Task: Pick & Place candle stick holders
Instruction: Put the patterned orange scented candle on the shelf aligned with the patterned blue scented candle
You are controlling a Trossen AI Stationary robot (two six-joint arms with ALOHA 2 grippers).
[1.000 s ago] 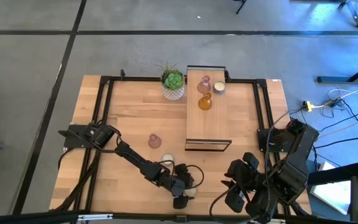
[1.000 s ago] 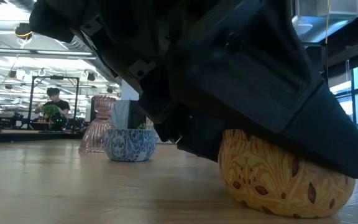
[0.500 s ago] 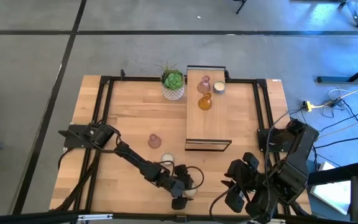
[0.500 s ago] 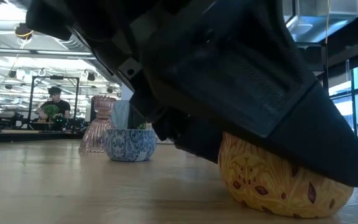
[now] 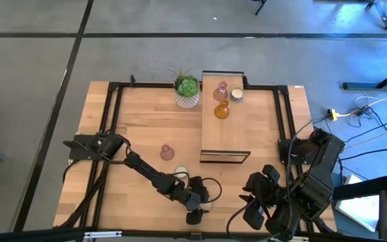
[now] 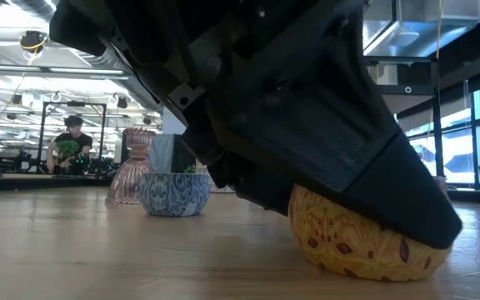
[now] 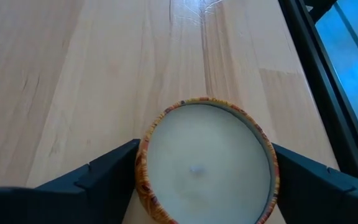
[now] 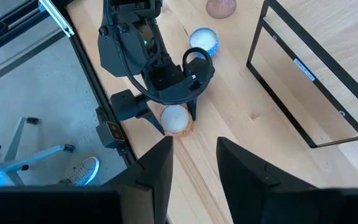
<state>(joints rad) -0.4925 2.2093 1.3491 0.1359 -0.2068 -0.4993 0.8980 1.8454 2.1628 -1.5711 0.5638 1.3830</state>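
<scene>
Stretched low across the worktop [image 5: 146,128] toward its near edge: left arm, its left gripper [image 7: 204,171] with fingers [image 7: 98,180] apart, flanking a round cream-filled candle holder [image 7: 207,163] standing on the wood. Folded at the near right corner: right arm, right gripper [image 8: 194,165] fingers parted around nothing.

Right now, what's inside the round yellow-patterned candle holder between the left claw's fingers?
Cream-white wax fills the round yellow-patterned candle holder to the rim, with a faint wick dimple; anything beneath the wax is covered.
</scene>
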